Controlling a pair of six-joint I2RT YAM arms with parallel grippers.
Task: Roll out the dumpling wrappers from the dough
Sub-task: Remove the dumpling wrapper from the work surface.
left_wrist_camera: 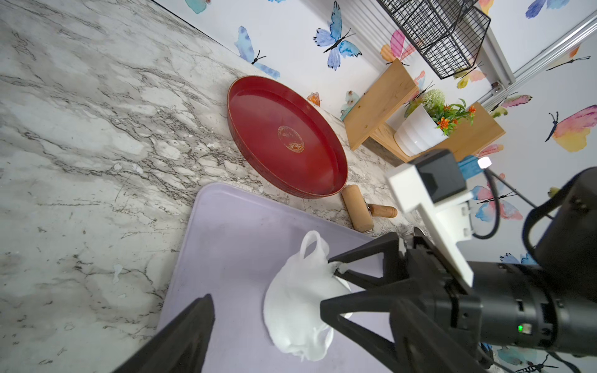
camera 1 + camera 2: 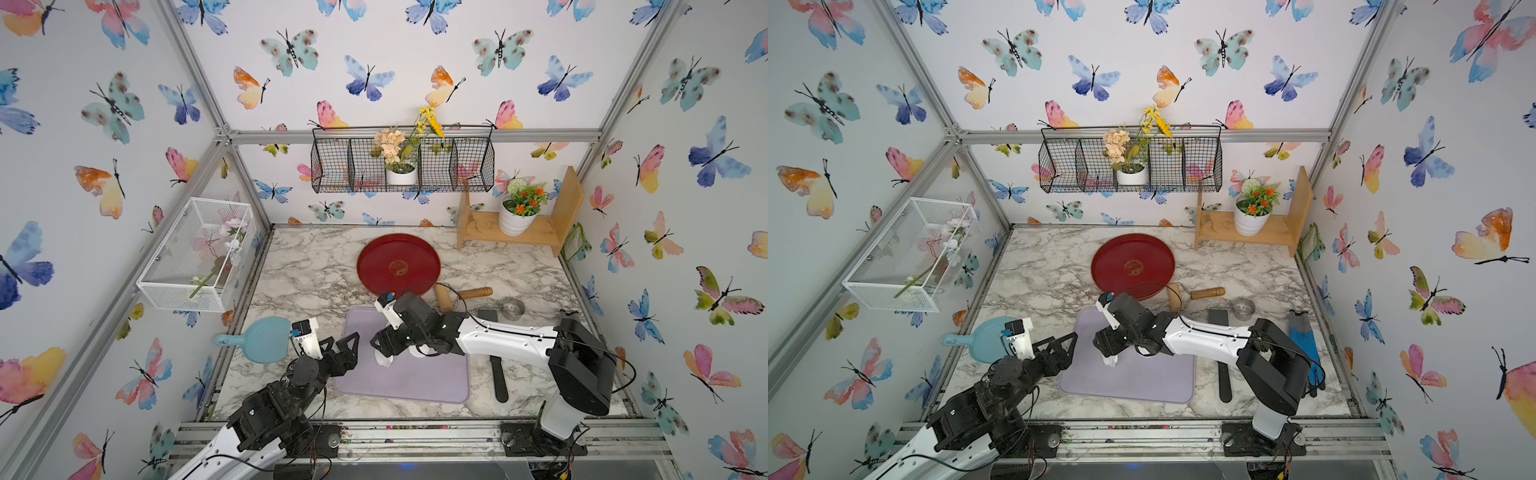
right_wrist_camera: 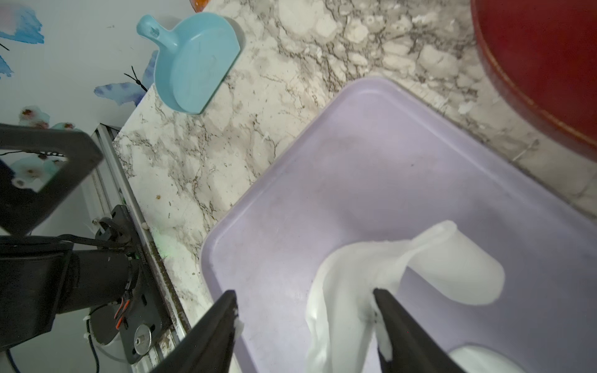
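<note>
Right pincer spread, crumpled dough clinging to one finger, on mat's 9 o'clock side; left pincer spread, empty. Roller idle at 1 o'clock, tray at 12 bare: rolling seemingly unstarted, everything left.

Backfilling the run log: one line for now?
right tool open, touching dough | left tool open, at purple mat edge | dough crumpled on mat | wooden roller unheld

marble tbl | purple mat; red tray; roller; blue scoop
</note>
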